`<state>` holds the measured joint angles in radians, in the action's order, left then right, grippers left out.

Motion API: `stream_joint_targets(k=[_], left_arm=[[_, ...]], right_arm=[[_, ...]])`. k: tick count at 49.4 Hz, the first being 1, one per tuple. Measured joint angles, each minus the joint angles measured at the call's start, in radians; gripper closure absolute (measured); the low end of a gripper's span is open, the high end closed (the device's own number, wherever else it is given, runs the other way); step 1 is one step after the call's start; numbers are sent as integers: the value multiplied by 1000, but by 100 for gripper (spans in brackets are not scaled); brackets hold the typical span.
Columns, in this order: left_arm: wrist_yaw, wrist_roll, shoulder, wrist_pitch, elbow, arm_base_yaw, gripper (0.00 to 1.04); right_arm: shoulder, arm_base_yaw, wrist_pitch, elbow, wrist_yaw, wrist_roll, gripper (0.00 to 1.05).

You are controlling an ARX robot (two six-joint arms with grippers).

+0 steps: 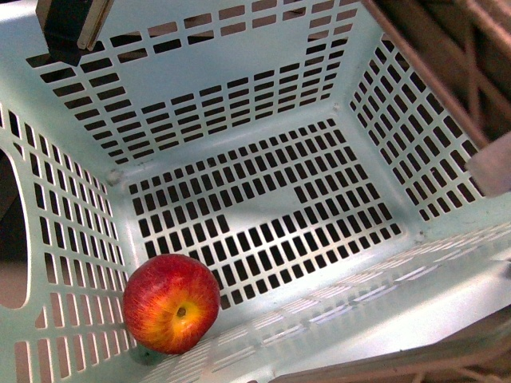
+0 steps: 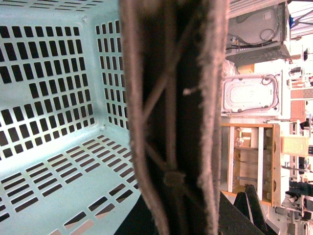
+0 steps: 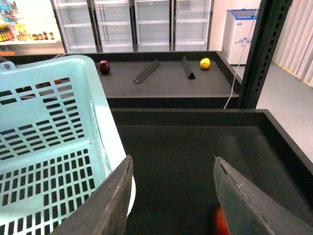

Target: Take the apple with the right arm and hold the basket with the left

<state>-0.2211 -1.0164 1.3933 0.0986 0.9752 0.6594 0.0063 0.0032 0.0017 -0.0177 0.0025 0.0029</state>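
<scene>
The apple (image 1: 171,303) lies in the near left corner of the basket (image 1: 263,72), so picking looks done; the right gripper (image 3: 172,164) is wide open and empty, and I cannot tell the left gripper's (image 1: 70,32) grip.

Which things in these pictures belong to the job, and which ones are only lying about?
For the job:
apple, lying inside the basket
right gripper, open and empty

Only lying about:
dark red apple on the far shelf
yellow fruit on the same shelf
slanted dividers, two of them
glass-door fridges behind
</scene>
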Motion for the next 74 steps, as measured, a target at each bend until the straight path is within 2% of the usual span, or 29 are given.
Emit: stream_joint_targets(k=[5,6,8,11,14,24,33,37,44,61,74], left_arm=[[1,0,0,0,0,0,99],[28,-12,0,-9,-1,4,99],[179,-96,0,-70,-9,22,99],[333,-198,-3,-99,-9,22,99],[381,-228,-5,-109,-9,-3,99],[343,-320,-19,-119,-26,-112,99],[336,-385,-24,-171,-90,-267,99],[330,-396,1,-213,-130,-375,99],[337,-404,61,-271,-170,-452,99],[346,-539,216,-399,-211,-488,99],[361,-563,289,-443,-250,-496,99]], right_arm=[[0,0,0,0,0,0,32],[0,0,0,0,0,0,27],[0,0,0,0,0,0,16],[0,0,-1,0,-2,0,7],[-1,0,-1,0,0,0,9],[-1,0,-1,0,-1,0,9],[-1,0,-1,0,0,0,9],[-1,0,-1,0,0,0,9],[-1,0,-1,0,0,0,9],[-1,0,-1,0,0,0,9],[-1,0,-1,0,0,0,9]])
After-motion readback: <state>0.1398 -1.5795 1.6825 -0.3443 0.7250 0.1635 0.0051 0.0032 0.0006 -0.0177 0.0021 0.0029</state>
